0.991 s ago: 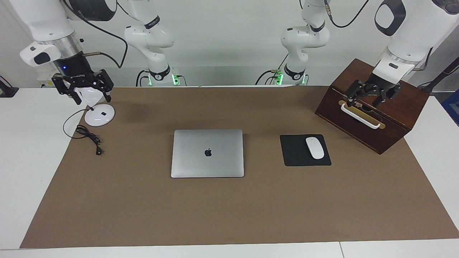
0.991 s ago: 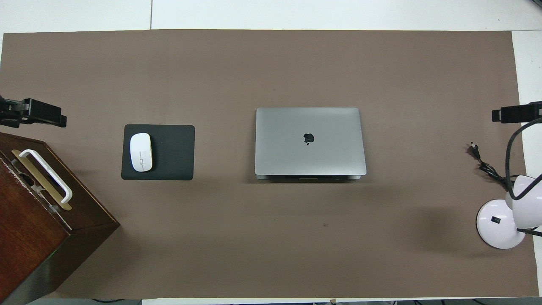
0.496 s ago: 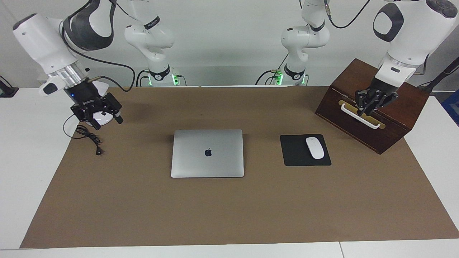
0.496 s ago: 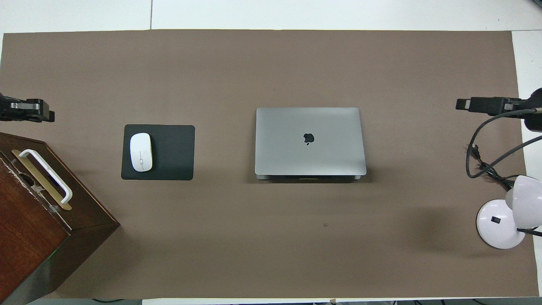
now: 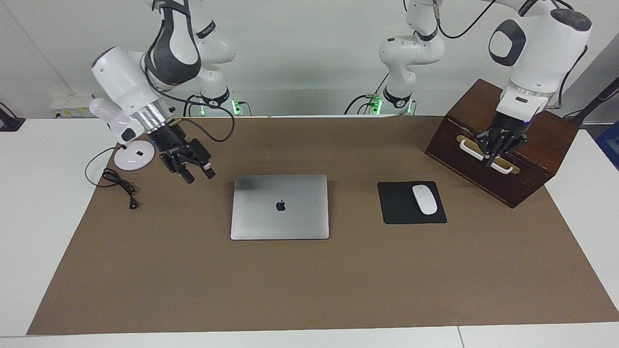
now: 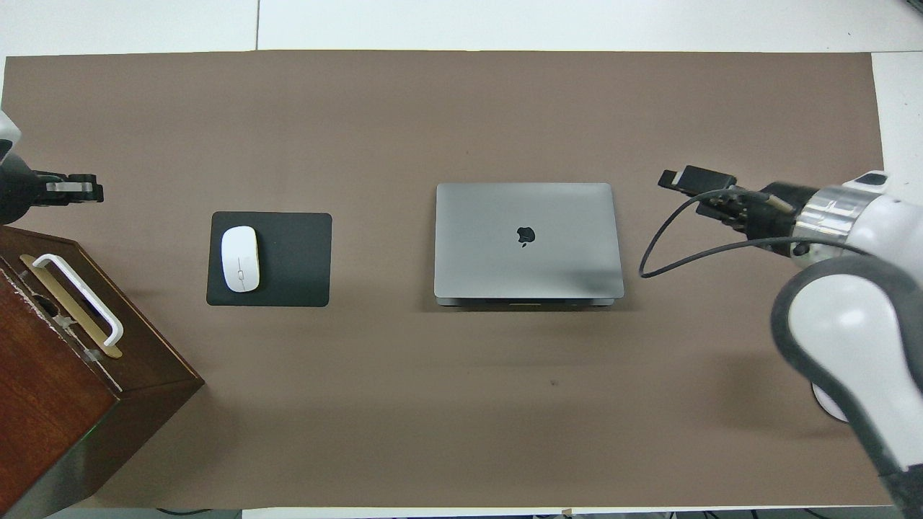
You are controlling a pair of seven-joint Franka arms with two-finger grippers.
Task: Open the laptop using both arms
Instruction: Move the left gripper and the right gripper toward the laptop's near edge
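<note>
The laptop [image 5: 279, 207] lies shut and flat in the middle of the brown mat, apple logo up; it also shows in the overhead view [image 6: 526, 241]. My right gripper [image 5: 197, 175] hangs open and empty over the mat beside the laptop, toward the right arm's end, and touches nothing; it also shows in the overhead view [image 6: 681, 179]. My left gripper [image 5: 495, 157] hangs over the mat by the wooden box at the left arm's end, well away from the laptop; in the overhead view it [image 6: 79, 191] shows edge-on.
A black mouse pad [image 5: 401, 212] with a white mouse [image 5: 424, 199] lies between the laptop and a dark wooden box [image 5: 532, 159] with a white handle [image 5: 483, 157]. A white lamp base [image 5: 134, 154] and a black cable [image 5: 118, 186] lie at the right arm's end.
The right gripper has swung from over the lamp base down toward the laptop's side. The left gripper has turned and shifted slightly over the box's handle. The laptop has not moved.
</note>
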